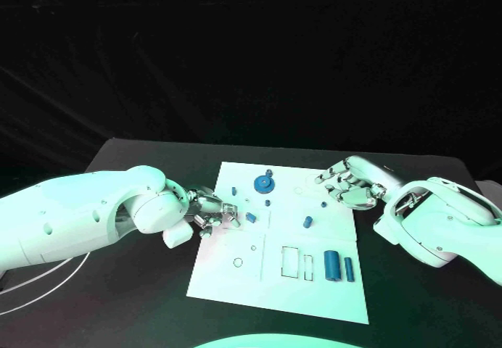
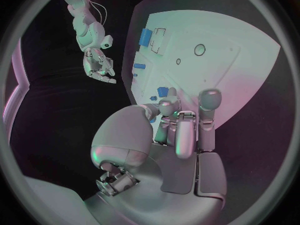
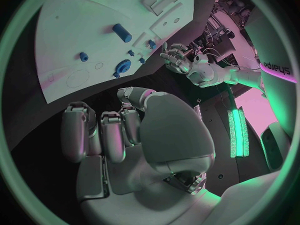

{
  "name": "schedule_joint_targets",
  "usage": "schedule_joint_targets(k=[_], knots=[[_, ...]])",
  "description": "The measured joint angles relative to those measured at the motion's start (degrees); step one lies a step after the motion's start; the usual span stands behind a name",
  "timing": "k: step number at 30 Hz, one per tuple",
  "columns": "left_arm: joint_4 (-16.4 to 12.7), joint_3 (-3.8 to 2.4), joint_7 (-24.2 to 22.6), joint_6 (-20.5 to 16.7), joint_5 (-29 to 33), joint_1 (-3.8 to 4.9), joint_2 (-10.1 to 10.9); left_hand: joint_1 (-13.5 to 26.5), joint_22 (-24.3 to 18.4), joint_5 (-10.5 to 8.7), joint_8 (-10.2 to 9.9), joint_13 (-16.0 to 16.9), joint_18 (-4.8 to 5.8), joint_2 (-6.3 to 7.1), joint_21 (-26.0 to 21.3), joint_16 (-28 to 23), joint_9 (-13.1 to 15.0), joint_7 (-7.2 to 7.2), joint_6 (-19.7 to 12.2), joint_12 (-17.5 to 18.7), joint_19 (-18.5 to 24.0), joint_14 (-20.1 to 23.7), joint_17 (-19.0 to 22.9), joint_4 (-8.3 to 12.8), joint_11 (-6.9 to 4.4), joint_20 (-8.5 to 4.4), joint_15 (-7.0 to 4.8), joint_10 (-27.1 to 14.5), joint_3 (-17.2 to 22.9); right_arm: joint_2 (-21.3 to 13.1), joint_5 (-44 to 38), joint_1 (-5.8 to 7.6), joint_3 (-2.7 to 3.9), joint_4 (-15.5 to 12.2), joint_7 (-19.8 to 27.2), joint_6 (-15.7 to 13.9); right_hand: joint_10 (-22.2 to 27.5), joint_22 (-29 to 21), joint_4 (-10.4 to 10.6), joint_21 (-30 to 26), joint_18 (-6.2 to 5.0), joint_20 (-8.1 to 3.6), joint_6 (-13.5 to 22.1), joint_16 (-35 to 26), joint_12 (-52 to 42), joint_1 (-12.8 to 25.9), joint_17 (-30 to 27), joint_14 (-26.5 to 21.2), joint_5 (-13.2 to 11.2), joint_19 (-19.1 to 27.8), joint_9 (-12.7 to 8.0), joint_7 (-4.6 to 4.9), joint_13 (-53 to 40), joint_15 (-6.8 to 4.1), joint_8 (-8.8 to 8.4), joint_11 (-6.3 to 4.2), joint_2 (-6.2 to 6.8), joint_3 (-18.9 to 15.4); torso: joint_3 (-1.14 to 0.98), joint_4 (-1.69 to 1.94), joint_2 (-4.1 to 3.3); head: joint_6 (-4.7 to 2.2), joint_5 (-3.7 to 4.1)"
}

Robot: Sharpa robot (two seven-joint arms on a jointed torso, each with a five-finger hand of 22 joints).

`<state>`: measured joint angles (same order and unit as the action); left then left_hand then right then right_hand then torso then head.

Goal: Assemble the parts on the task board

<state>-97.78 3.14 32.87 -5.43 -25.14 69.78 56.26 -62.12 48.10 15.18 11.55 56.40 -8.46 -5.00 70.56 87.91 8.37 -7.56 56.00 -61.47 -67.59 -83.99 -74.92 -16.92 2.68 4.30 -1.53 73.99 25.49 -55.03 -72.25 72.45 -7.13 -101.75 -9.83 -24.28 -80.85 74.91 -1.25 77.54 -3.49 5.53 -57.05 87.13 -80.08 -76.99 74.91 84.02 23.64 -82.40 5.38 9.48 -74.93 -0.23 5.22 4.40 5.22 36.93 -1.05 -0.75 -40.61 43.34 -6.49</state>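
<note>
We're looking down at the white rectangular task board [image 1: 274, 290] lying in the middle of the black tabletop [image 1: 136, 156], with small blue plastic parts scattered over it: a round blue disc [image 1: 262, 185] toward the far side, a little blue peg [image 1: 307, 222] near the middle, and two long blue bars [image 1: 339, 266] lying side by side toward the near right. The left hand [image 1: 210, 212] is hovering over the board's left edge, fingers curled in, still well above a small blue block [image 1: 250, 217]. The right hand [image 1: 350, 185] is hovering over the far right corner, fingers loosely apart, holding nothing. Our guess: we're on picking up that block, and next it'll need seating into a slot.
</note>
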Motion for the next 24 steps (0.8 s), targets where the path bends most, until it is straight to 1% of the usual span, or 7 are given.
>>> schedule_joint_targets(k=[4,6,7,10,14,18,24], knots=[[0.37,0.02,0.01,-0.47,0.08,-0.05,-0.85,0.17,0.01,0.00,-0.36,0.03,0.00,0.17,0.21,0.17,-0.59,0.11,0.11,0.00,0.00,0.00,0.00,0.02,0.00,0.00,0.00,0.00,3.19,0.00,-0.10,0.00,0.00,-0.08,-0.02,-0.17,0.00,0.00,0.00,0.00,0.00,0.00,0.00,0.00,0.00,0.00,0.00,0.00,0.00,0.00,0.00,0.00,0.00,0.00,0.00,0.00,0.00,0.00,0.01,-0.04,-0.01,0.05,0.11],[0.50,0.02,0.01,-0.69,0.08,-0.08,-1.18,0.56,0.06,0.00,-0.41,0.03,0.00,0.56,0.21,0.17,-0.90,0.00,0.40,0.00,0.00,0.00,0.00,0.02,0.00,0.00,0.00,0.00,5.05,0.00,-0.13,0.00,0.00,-0.11,-0.03,-0.22,0.00,0.00,0.00,0.00,0.00,0.00,0.00,0.00,0.00,0.02,0.00,0.00,0.00,0.00,0.00,0.00,0.00,0.00,0.00,0.00,0.02,0.00,0.01,-0.04,-0.02,0.09,0.15],[0.57,0.02,0.01,-0.80,0.08,-0.10,-1.33,0.70,0.06,0.00,-0.41,0.03,0.00,0.70,0.21,0.17,-1.10,0.00,0.40,0.00,0.00,0.00,0.00,0.03,0.00,0.00,0.00,0.00,6.20,0.00,-0.15,0.00,0.00,-0.12,-0.04,-0.25,0.00,0.00,0.00,0.00,0.00,0.00,0.00,0.00,0.00,0.23,0.00,0.00,0.00,0.00,0.00,0.00,0.00,0.00,0.00,0.00,0.23,0.00,0.01,-0.04,-0.02,0.10,0.19],[0.83,0.04,0.01,-1.20,0.09,-0.17,-1.79,1.07,0.06,0.00,-0.64,0.02,0.00,1.07,0.21,0.17,-1.41,0.01,0.40,0.00,0.00,0.00,0.01,0.04,0.00,0.00,0.00,0.00,8.10,0.00,-0.19,0.00,0.01,-0.16,-0.06,-0.32,0.00,0.00,0.00,0.00,0.00,0.00,0.00,0.00,0.00,0.23,0.00,0.00,0.00,0.00,0.00,0.00,0.01,0.00,0.00,0.00,0.23,0.00,0.03,-0.02,-0.02,0.15,0.26],[1.36,0.05,0.01,-1.72,0.08,-0.21,-2.35,1.53,0.05,0.00,-0.64,0.02,0.00,1.53,0.45,0.17,-1.64,-0.16,0.57,0.00,0.00,0.00,0.01,0.10,0.00,0.00,0.00,0.00,9.39,-0.01,-0.24,0.01,0.01,-0.23,-0.08,-0.45,0.00,-0.01,-0.24,0.00,0.00,0.00,0.00,0.00,0.00,0.23,0.00,0.00,0.00,0.00,0.00,0.00,0.01,0.00,0.00,0.00,0.23,0.24,0.04,0.03,-0.02,0.21,0.30],[1.90,0.05,0.01,-2.18,0.01,-0.24,-2.88,1.53,0.12,0.00,-0.64,0.02,0.00,1.53,0.45,0.17,-1.70,-0.20,0.60,0.00,0.01,0.00,0.01,-0.06,0.00,0.00,0.00,0.00,9.55,0.00,-0.29,0.01,0.01,-0.31,-0.08,-0.57,0.00,0.04,-0.24,0.00,0.00,0.00,0.00,0.00,0.00,0.23,0.00,0.00,0.00,0.00,0.00,0.00,0.01,0.00,0.00,0.00,0.23,0.24,0.08,0.04,-0.02,0.23,0.31],[2.63,0.05,0.06,-2.60,-0.32,-0.37,-3.62,1.53,0.11,0.00,-0.64,0.02,0.00,1.53,0.45,0.17,-1.69,-0.20,0.60,0.00,0.01,0.00,0.01,0.18,0.00,-0.01,0.00,0.00,9.79,0.01,-0.35,0.02,0.01,-0.45,-0.08,-0.73,0.00,0.04,-0.24,0.00,0.00,0.00,0.00,0.00,0.00,0.23,0.00,0.00,0.00,0.00,0.00,0.00,0.01,0.00,0.01,0.00,0.23,0.24,0.08,0.04,0.01,0.30,0.31]])
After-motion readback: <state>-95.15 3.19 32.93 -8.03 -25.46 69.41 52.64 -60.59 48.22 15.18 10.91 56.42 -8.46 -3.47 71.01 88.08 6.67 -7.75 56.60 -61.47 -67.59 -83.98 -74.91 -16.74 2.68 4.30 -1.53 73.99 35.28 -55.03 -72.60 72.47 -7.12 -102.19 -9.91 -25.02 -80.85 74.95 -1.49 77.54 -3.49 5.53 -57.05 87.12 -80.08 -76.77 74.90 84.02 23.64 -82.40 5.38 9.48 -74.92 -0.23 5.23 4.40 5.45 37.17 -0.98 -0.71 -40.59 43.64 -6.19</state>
